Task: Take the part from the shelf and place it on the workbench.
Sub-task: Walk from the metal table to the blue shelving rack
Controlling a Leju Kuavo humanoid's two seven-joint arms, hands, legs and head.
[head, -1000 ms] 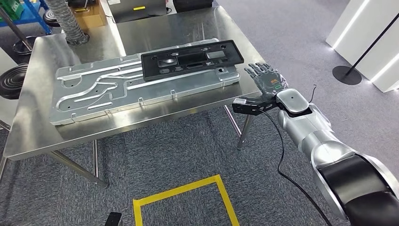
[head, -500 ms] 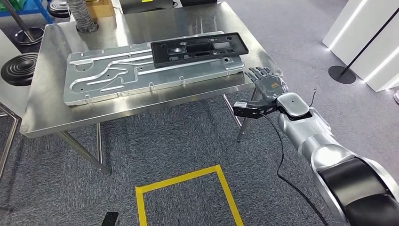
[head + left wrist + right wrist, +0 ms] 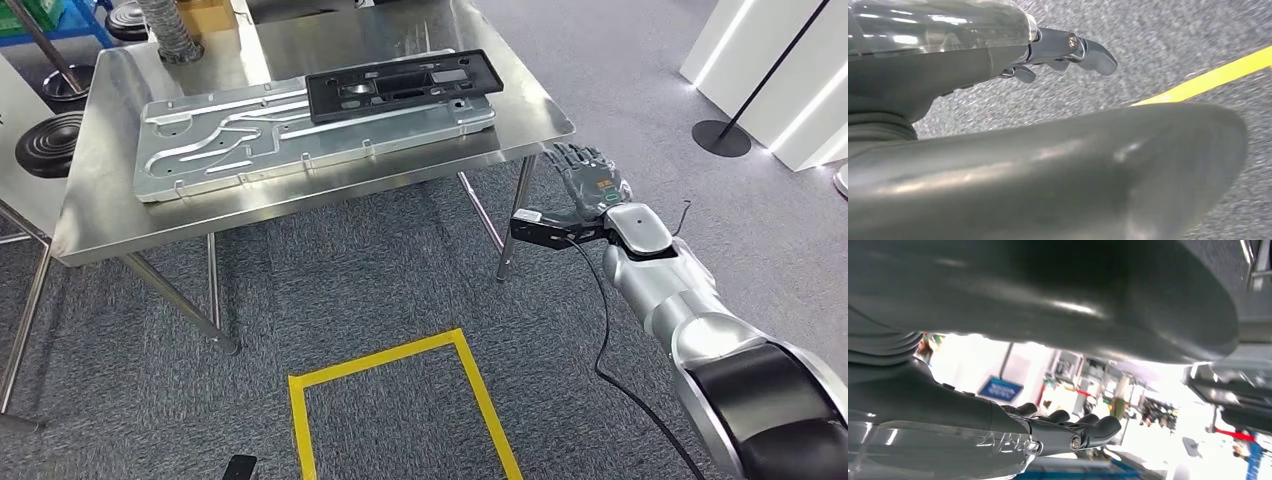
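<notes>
The black plastic part (image 3: 403, 84) lies flat on a large silver metal plate (image 3: 230, 140) on the steel workbench (image 3: 110, 210). My right hand (image 3: 590, 185) hangs off the bench's near right corner, slightly higher than the top, its fingers spread and holding nothing. The right wrist view shows those fingers (image 3: 1073, 432) stretched out with nothing in them. My left hand (image 3: 1063, 47) hangs over grey carpet near a yellow tape line (image 3: 1198, 82), also holding nothing.
A yellow tape square (image 3: 400, 400) marks the carpet in front of the bench. A corrugated hose (image 3: 165, 25) stands at the bench's far left corner, with black round bases (image 3: 45, 145) beside it. A stanchion base (image 3: 720, 138) and white panels (image 3: 790, 90) stand at the right.
The whole picture has shifted: the bench now sits farther up and away. My right hand, earlier beside the plate's right end at the bench edge, is now off the corner and lower.
</notes>
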